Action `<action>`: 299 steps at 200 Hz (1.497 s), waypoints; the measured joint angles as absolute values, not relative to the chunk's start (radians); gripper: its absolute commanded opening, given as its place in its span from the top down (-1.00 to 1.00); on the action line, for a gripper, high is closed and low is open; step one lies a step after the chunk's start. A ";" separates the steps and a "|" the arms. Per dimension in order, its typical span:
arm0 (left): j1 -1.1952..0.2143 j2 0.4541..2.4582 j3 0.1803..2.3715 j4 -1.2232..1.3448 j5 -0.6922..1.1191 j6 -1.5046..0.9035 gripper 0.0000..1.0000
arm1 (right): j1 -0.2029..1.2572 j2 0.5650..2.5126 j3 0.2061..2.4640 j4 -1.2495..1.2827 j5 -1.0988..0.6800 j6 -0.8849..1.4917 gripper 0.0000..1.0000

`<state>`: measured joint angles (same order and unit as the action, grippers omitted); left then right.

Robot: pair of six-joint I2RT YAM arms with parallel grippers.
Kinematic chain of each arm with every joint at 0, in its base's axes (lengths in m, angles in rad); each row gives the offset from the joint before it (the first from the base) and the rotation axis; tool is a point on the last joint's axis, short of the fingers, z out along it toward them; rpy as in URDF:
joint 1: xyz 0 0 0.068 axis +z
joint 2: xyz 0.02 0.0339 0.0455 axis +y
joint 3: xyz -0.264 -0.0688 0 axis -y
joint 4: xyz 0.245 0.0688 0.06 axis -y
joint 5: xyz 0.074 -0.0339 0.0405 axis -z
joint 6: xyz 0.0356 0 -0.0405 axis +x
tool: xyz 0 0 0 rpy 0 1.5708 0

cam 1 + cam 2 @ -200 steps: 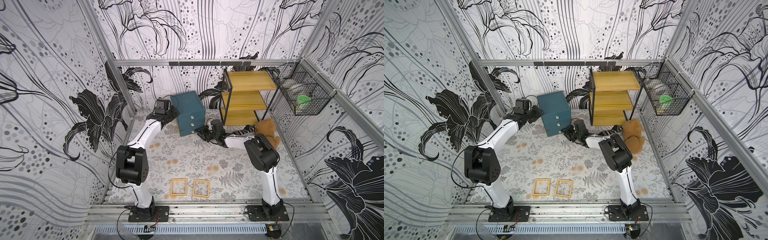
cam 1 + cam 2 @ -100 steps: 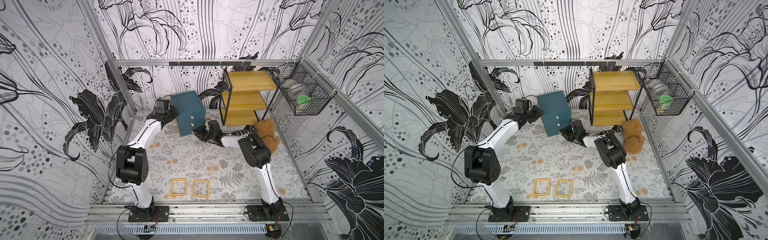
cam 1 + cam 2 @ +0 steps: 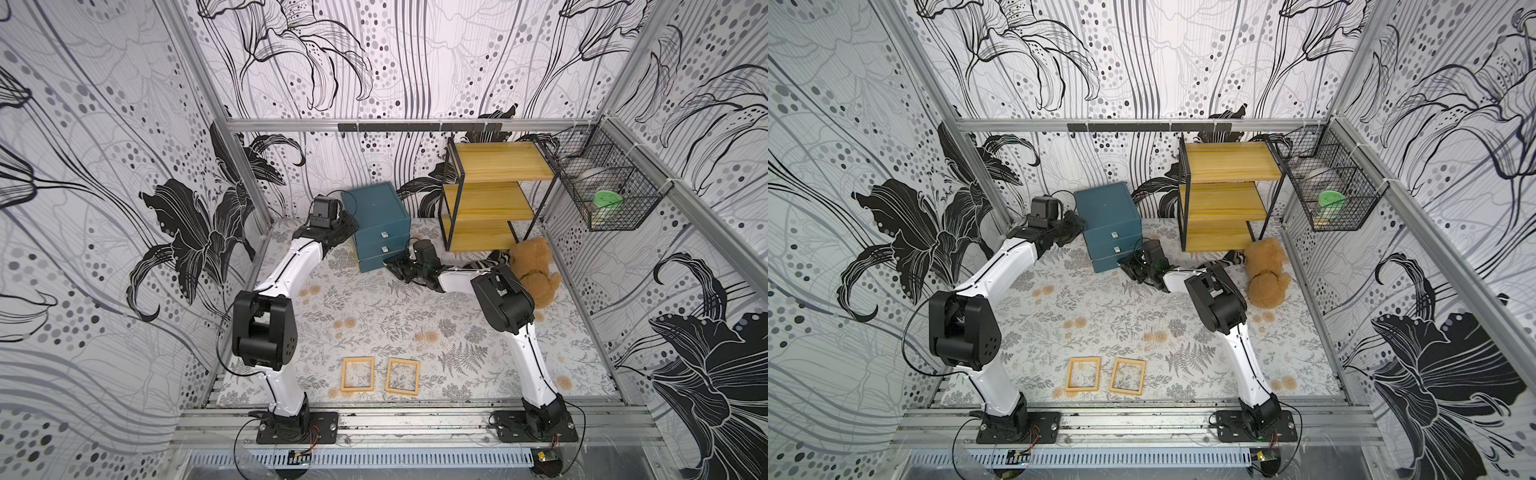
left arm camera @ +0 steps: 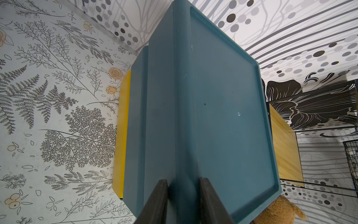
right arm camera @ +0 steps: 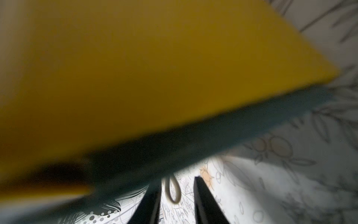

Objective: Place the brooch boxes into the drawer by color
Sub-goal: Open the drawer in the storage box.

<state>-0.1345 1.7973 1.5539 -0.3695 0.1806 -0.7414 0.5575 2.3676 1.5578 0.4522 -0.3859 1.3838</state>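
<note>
Clamping onto the upper edge of the teal chest (image 4: 228,120), the left gripper (image 4: 183,184) is keeping its two dark fingers (image 4: 158,203) narrowly parted. One is lying on the side face and one on the rimmed top, with the corner ridge filling the gap between them. In both top views this gripper (image 3: 347,227) (image 3: 1073,229) is sitting at the chest's left side.

The right gripper (image 5: 177,182) is reaching low in front of the bottom drawer (image 3: 376,262). Its fingers are standing a little apart, with the floor (image 3: 374,316) showing between them. A small grey loop (image 5: 172,191) is hanging in that gap, close to one finger and clear of the other, so nothing is being pinched. Beyond the fingertips the wrist view is showing only a blurred, broad yellow surface (image 5: 155,67) with a teal edge along it; which part of the chest this is, I cannot tell.

The chest is standing at the back of the floor, just left of the shelf (image 3: 494,195). Two yellow-tan boxes (image 3: 358,374) (image 3: 402,376) are lying flat, side by side, at the front of the floor between the two arm bases, well apart from both grippers and from the chest. A brown bear (image 3: 534,270) is sitting by the shelf's foot, just behind the right arm's elbow. A wire basket (image 3: 602,195) is hanging on the right wall.
</note>
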 measured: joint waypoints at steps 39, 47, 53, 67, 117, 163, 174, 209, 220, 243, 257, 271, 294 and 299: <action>-0.134 1.800 1.560 -0.376 0.181 -0.741 0.39 | 0.558 2.369 1.571 0.453 -0.386 1.401 0.81; -0.134 1.800 1.561 -0.377 0.181 -0.741 0.39 | 0.559 2.369 1.571 0.453 -0.385 1.402 0.87; -0.134 1.800 1.562 -0.378 0.181 -0.741 0.39 | 0.559 2.369 1.571 0.453 -0.383 1.404 0.91; -0.134 1.800 1.562 -0.379 0.181 -0.741 0.39 | 0.559 2.369 1.571 0.453 -0.382 1.412 1.00; -0.134 1.802 1.566 -0.382 0.181 -0.741 0.39 | 0.561 2.368 1.560 0.464 -0.377 1.414 1.00; -0.134 1.807 1.576 -0.397 0.181 -0.741 0.39 | 0.569 2.320 1.461 0.519 -0.374 1.425 1.00; -0.134 1.807 1.576 -0.397 0.182 -0.741 0.40 | 0.572 2.303 1.433 0.527 -0.374 1.425 1.00; -0.134 1.810 1.582 -0.402 0.184 -0.741 0.40 | 0.579 2.243 1.342 0.541 -0.374 1.425 1.00; -0.134 1.810 1.583 -0.404 0.184 -0.741 0.40 | 0.581 2.222 1.310 0.542 -0.374 1.425 1.00; -0.134 1.812 1.588 -0.410 0.184 -0.741 0.40 | 0.584 2.179 1.248 0.545 -0.374 1.425 1.00; -0.134 1.813 1.589 -0.412 0.184 -0.741 0.40 | 0.585 2.156 1.217 0.545 -0.374 1.426 1.00; -0.134 1.813 1.592 -0.416 0.184 -0.741 0.40 | 0.588 2.136 1.190 0.548 -0.374 1.426 1.00; -0.134 1.816 1.598 -0.422 0.184 -0.741 0.40 | 0.597 2.106 1.149 0.547 -0.374 1.426 1.00; -0.134 1.817 1.600 -0.424 0.184 -0.741 0.40 | 0.599 2.100 1.141 0.548 -0.374 1.426 1.00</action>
<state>-0.1345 1.8168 1.6001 -0.4240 0.1841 -0.7406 0.5991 2.0998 1.1408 0.5476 -0.3744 1.4258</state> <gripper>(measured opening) 0.302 0.064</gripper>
